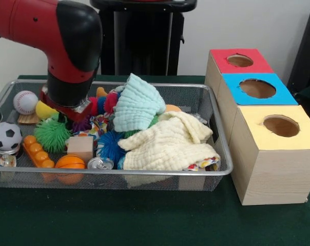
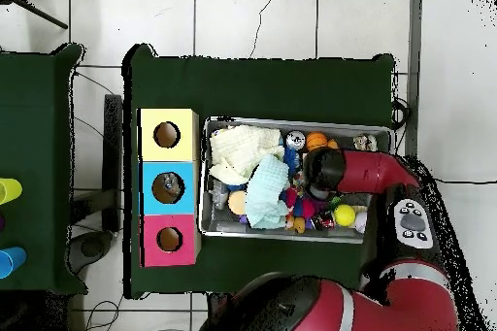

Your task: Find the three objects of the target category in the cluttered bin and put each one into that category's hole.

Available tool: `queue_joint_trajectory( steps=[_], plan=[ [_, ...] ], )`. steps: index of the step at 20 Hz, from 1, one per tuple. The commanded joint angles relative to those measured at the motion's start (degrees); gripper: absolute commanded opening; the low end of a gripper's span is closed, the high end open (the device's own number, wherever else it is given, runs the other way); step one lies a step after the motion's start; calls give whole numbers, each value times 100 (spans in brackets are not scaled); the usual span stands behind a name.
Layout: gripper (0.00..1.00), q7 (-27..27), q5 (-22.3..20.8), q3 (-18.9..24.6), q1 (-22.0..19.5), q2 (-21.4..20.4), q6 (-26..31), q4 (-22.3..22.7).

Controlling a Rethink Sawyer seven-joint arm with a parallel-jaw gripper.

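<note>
arm (image 1: 68, 56) is down in the bin (image 1: 216, 171) at frame left, gripper hidden so i can't tell its state, no bottles visible, likely under the cloths (image 1: 165, 143) mid-frame, so i risk snagging fabric or grabbing the can (image 1: 100, 163).

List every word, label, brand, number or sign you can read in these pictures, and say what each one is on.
No legible text in either view.
Silver can in the wire-mesh bin: only its top shows, no print readable.
Red box, blue box, yellow box: plain coloured tops with holes, no labels.
Robot arm: no marking readable; the grey button panel in the overhead view is too small to read.
</note>
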Motion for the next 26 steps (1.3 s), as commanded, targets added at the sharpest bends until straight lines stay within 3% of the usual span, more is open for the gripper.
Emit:
queue_joint_trajectory(
  steps=[1, 2, 4, 5, 6, 9, 12, 17, 26],
  plan=[
    [0, -385, -1271, 284, 917, 112, -1783, 240],
    [0, -151, -1477, 71, 1123, 146, -1884, 127],
    [0, 813, -2109, -816, 1895, 427, -2313, -299],
    [0, 1564, -2459, -1459, 2399, 740, -2561, -605],
    [0, 1824, -2570, -1721, 2590, 885, -2635, -729],
    [0, 3478, -2984, -3066, 3442, 1767, -2923, -1256],
    [0, 3826, -2854, -3551, 3642, 2092, -2970, -1333],
    [0, 3793, -2556, -3786, 3599, 2293, -3375, -1357],
    [0, 2991, -2355, -3124, 3158, 1919, -3402, -1252]
  ],
)
